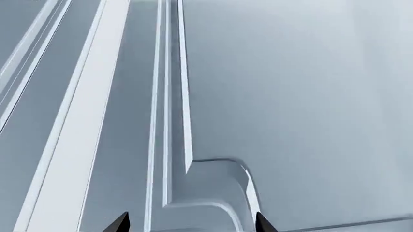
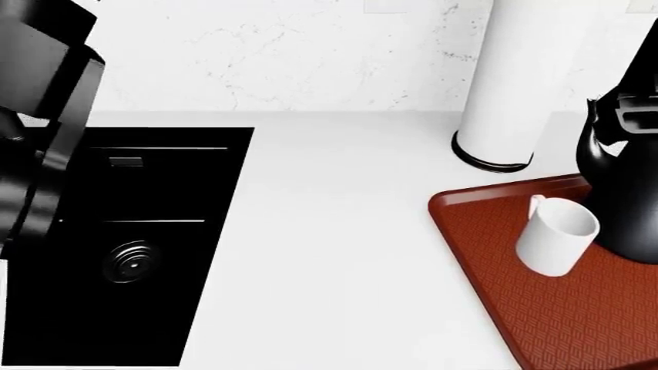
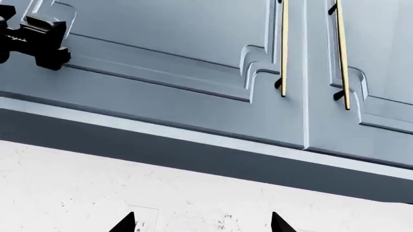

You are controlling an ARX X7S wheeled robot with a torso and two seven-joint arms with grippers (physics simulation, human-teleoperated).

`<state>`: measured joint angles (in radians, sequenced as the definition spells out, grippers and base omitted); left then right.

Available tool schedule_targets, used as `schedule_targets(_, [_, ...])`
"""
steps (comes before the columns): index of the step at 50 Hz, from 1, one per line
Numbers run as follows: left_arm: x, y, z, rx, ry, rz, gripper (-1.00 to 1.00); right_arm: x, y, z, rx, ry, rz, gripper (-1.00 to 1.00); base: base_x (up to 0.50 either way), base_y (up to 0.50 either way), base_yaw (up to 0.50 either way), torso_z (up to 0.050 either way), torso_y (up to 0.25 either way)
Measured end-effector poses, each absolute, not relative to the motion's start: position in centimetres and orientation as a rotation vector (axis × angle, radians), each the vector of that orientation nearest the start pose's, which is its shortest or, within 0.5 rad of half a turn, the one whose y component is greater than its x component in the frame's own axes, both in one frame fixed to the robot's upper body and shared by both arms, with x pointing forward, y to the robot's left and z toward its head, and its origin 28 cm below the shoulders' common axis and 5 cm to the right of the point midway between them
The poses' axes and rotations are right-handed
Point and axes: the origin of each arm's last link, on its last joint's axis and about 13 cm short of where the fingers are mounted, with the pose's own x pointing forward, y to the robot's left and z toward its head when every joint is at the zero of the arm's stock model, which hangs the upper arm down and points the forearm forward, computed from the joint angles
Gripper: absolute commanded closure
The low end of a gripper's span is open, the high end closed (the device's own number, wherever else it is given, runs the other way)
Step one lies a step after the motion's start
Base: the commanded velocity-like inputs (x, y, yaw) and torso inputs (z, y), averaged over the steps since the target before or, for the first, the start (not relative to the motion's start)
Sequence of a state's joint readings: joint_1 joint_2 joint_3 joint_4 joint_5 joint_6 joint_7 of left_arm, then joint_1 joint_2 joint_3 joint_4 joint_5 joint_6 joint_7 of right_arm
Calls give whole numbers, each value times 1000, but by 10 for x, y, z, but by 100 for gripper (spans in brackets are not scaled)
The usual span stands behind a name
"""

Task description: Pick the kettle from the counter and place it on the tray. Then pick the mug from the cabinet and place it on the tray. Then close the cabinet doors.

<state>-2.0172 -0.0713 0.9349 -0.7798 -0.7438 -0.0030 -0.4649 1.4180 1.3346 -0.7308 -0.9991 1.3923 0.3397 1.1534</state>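
Cabinet doors: task's thing left to do; both look shut or nearly so in right wrist view, meeting at a thin seam, two slim gold bar handles either side of it.
Handling: stiff hinged panels, light to swing I'd guess, glossy face so slippery; push flat on the panel near the handle edge or hook a handle.
Left claw: only two dark fingertips show, spread well apart, nothing between them, close up against a door panel's moulding.
Right claw: tips wide apart too, empty, aimed up at the doors from below.
Kettle: black, upright on the tray, at its far right side.
Mug: white, on the tray, just beside the kettle, standing upright; touching or not, can't tell.
Tray: dark red, on the bench at right.
Room: white cylinder behind the tray; black sink at left; open bench between.
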Motion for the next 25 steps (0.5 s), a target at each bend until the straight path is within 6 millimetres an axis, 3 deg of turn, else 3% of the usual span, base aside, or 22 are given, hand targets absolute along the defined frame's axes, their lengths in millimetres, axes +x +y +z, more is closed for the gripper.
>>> schedule_targets(25, [353, 124, 506, 4, -1082, -133, -100, 137, -143, 324, -190, -690, -103, -100, 7, -1, -8, 1, -11])
